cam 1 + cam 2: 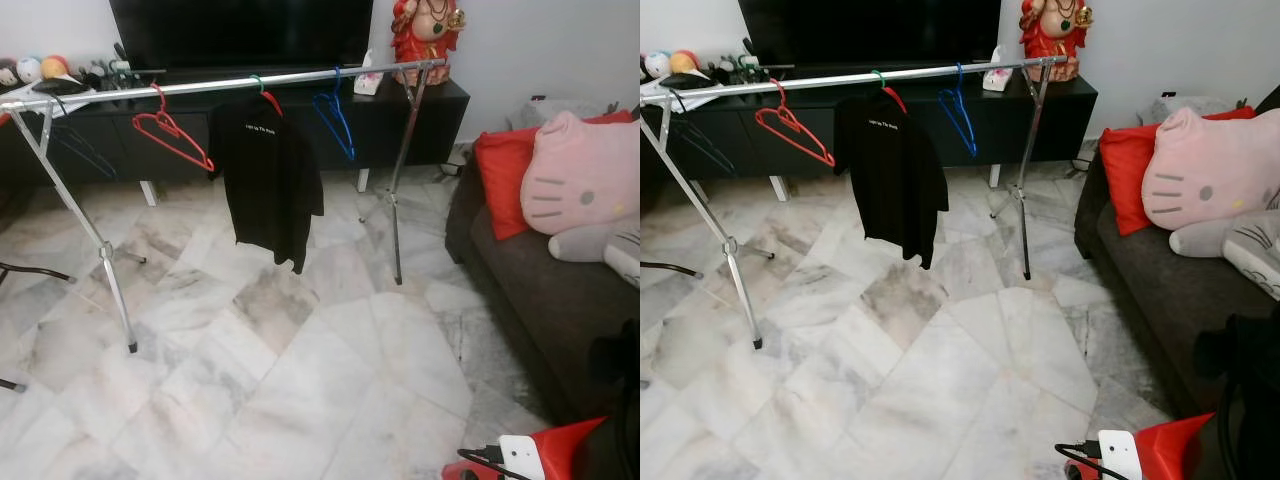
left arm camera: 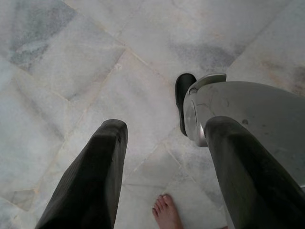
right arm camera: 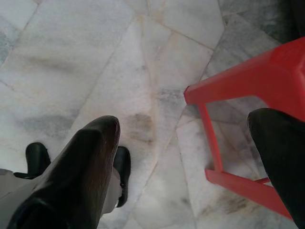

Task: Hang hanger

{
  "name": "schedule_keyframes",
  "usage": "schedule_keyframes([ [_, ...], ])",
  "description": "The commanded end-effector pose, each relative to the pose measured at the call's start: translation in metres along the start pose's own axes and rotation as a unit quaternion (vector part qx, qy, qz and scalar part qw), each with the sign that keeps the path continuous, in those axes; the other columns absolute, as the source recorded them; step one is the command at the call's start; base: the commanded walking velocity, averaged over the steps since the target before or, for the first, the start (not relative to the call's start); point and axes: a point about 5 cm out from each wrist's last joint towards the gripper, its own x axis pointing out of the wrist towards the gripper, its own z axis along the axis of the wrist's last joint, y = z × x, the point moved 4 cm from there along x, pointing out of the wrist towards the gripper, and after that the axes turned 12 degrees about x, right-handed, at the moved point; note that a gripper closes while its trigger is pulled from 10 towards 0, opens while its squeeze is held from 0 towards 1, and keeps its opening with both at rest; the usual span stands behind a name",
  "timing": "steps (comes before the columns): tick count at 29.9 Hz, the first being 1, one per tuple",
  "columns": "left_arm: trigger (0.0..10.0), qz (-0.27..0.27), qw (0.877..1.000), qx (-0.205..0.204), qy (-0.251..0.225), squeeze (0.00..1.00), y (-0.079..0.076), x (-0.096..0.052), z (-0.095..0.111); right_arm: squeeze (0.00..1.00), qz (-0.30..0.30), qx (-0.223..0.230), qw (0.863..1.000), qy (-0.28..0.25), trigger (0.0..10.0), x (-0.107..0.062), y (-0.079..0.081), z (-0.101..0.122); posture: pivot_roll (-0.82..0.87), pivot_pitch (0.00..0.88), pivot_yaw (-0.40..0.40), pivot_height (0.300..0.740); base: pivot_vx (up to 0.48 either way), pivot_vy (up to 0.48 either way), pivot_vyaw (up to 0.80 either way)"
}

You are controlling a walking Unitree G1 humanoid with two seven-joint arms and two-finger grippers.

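A marble floor [image 1: 300, 380] spreads across the room, with a dark sofa [image 1: 560, 300] along the robot's right carrying a red cushion [image 1: 500, 170] and a pink cat-face plush [image 1: 585, 180]. A long silver clothes rack [image 1: 230, 84] stands in front of a black TV cabinet [image 1: 440, 120], its rail running across the scene on crossed legs. On the rail hang a black shirt [image 1: 268, 180] near the middle, a red hanger [image 1: 172, 130] to its left and a blue hanger [image 1: 335, 120] to its right, each apart from the shirt. A red figurine [image 1: 425, 35] stands on the cabinet's right end.

Both arms hang low. The left gripper [image 2: 162, 167] points at the floor with its fingers spread and nothing between them; a bare foot [image 2: 167, 212] of a person shows beneath. The right gripper [image 3: 186, 157] likewise has its fingers wide apart and empty, just above a red plastic stool [image 3: 248, 86].
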Motion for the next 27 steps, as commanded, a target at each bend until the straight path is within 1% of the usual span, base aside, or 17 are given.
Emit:
schedule_keyframes([
  [1,10.0,-0.002,1.000,-0.007,0.002,0.00,-0.006,0.000,0.000,0.00,0.004,-0.007,1.000,-0.006,10.0,0.000,0.000,0.005,-0.11,0.000,-0.063,0.740,0.000,0.000,0.00],
  [8,10.0,0.008,1.000,-0.003,-0.003,0.00,0.000,0.001,0.004,0.00,0.021,0.002,1.000,-0.009,10.0,0.002,0.009,0.007,-0.09,0.000,-0.037,0.740,0.000,0.000,0.00],
  [9,10.0,0.014,1.000,-0.004,-0.007,0.00,0.003,0.001,0.005,0.00,0.024,0.004,1.000,-0.007,10.0,0.003,0.011,0.006,-0.09,0.000,-0.024,0.740,0.000,0.000,0.00],
  [12,10.0,0.020,1.000,-0.007,-0.019,0.00,0.006,0.001,0.009,0.00,0.026,0.008,1.000,-0.006,10.0,0.003,0.013,0.005,-0.09,0.000,-0.018,0.740,0.000,0.000,0.00],
  [15,10.0,0.026,0.999,-0.013,-0.044,0.00,0.008,0.000,0.015,0.00,0.027,0.012,1.000,-0.006,10.0,0.003,0.014,0.005,-0.09,0.000,-0.014,0.740,0.000,0.000,0.00],
  [16,10.0,0.026,0.999,-0.013,-0.044,0.00,0.008,0.000,0.015,0.00,0.027,0.012,1.000,-0.006,10.0,0.003,0.014,0.005,-0.09,0.000,-0.014,0.740,0.000,0.000,0.00],
  [18,10.0,0.025,0.998,-0.012,-0.064,0.00,0.009,-0.001,0.020,0.00,0.022,0.021,1.000,-0.006,10.0,0.004,0.014,0.004,-0.09,0.000,-0.006,0.740,0.000,0.000,0.00],
  [27,10.0,0.016,0.997,0.001,-0.081,0.00,0.008,-0.001,0.024,0.00,0.015,0.034,0.999,-0.004,10.0,0.003,0.013,0.002,-0.12,0.000,0.016,0.740,0.000,0.000,0.00],
])
